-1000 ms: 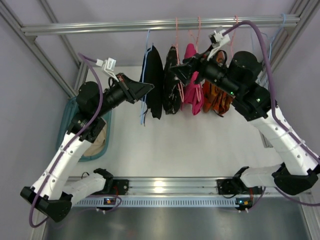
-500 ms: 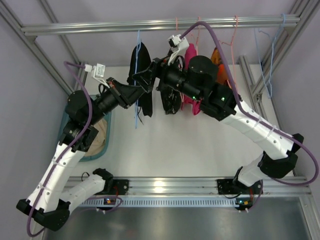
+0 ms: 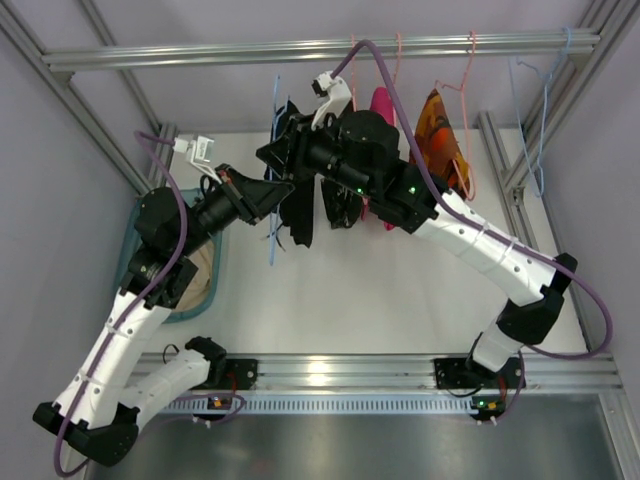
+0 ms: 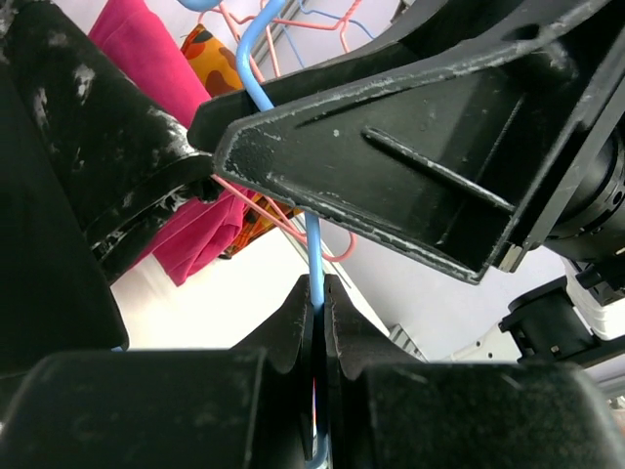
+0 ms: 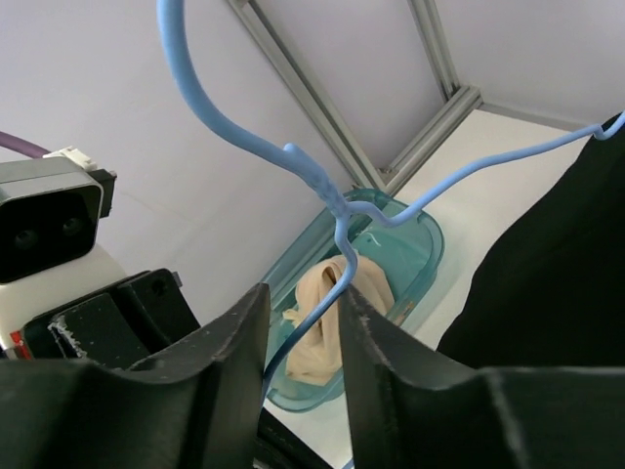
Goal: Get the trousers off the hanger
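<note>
Tag the trousers (image 3: 298,215) as draped on the hanger (image 3: 273,240), above the bench (image 3: 400,290), left of the other garments (image 3: 383,110), long axis straight down. Mark the left gripper (image 4: 317,293) as pinched tight on the hanger's blue wire. Mark the right gripper (image 5: 303,293) as narrow but not clamped, straddling the wire just under the neck twist, black cloth just beside it. Judge the right arm nearer the cloth; expect both grippers to open soon.
</note>
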Tool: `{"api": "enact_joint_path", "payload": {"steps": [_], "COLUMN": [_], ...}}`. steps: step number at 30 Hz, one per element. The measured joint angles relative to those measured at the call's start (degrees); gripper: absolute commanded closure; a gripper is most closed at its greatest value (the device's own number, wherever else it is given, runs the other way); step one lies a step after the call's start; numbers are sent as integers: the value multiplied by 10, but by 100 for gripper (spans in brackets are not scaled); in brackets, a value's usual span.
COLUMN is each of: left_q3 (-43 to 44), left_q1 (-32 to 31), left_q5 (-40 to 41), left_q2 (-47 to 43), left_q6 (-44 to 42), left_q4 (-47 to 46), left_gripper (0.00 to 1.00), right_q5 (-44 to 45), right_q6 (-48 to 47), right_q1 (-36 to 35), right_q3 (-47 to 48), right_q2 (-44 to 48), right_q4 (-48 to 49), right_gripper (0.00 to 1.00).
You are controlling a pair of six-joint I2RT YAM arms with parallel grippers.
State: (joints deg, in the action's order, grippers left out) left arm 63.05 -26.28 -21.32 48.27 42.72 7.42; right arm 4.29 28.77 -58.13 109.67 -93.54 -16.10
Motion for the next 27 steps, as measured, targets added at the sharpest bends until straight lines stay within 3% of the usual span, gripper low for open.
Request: {"api": "enact_joint_path", "payload": {"steps": [5,6,10,13,16,17,21,27], "left_q3": [-4,-5,-5,-6,-6,-6,-6,-6], "left_q1": [2,2,2,2,1,1,1,10], "left_q5": [5,7,6,6,9,14,37,69], "left_q2": [0,0,0,-1,-5,-9,-36,-86], "left_q6": [4,4,2,-3,-32,-42,-85,-149], "left_q4": [3,3,-1,-1,-7,-10,-7,23], "left_gripper": [100,100,98,86,67,55,33,27], "right_q5": [-3,-4,-10,-21,-40,-50,-91,-139], "right_q6": [21,26,34,34,32,31,25,28], "right_q1": [1,1,2,5,7,7,13,33], "right_q3": [0,0,0,0,0,0,-1,-1], "right_q2": [-7,-7,-7,-7,-7,-7,-7,2], "right_q4": [0,-1,2,2,0,0,-1,32], "right_gripper": [85,97,100,100,100,100,100,100]}}
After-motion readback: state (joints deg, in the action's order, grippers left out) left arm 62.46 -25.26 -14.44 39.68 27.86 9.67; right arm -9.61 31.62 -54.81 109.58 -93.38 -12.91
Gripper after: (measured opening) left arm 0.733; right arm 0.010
